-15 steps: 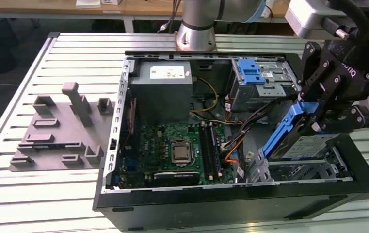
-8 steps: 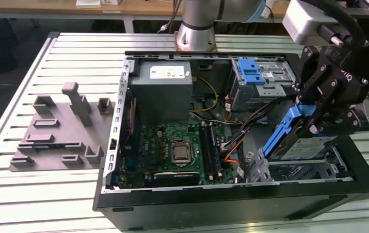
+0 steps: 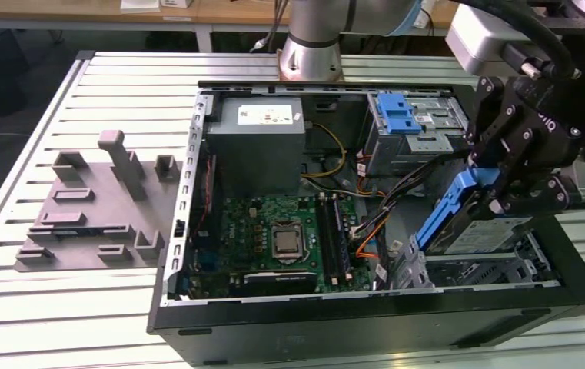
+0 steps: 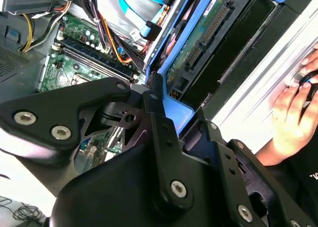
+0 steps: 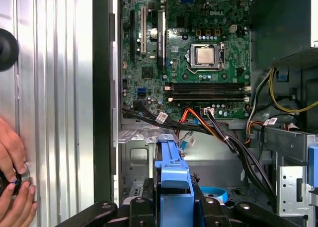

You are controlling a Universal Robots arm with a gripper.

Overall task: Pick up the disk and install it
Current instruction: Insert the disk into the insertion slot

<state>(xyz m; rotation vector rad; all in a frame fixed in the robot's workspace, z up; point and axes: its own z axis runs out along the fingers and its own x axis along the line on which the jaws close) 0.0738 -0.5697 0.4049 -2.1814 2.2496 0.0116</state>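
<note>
The disk [image 3: 485,233] is a silver drive in a blue plastic bracket [image 3: 444,214]. It hangs tilted, one edge down, over the front corner of the open computer case at the exterior view's right. My gripper [image 3: 500,201] is shut on it from above. In the second wrist view the disk's green circuit-board underside [image 4: 198,45] runs away from the gripper [image 4: 176,110], whose black fingers [image 4: 153,95] clamp the blue bracket. The first wrist view has the blue bracket [image 5: 172,180] held in the gripper [image 5: 174,207] above the case floor.
Below the disk sits a metal drive bay [image 3: 492,270]. The case also holds a motherboard [image 3: 282,231], a grey power supply box [image 3: 256,142], a silver cage with a blue latch [image 3: 410,123] and loose cables [image 5: 223,132]. A grey fixture [image 3: 98,207] lies on the table. A person's hand [image 4: 293,115] rests beside the case.
</note>
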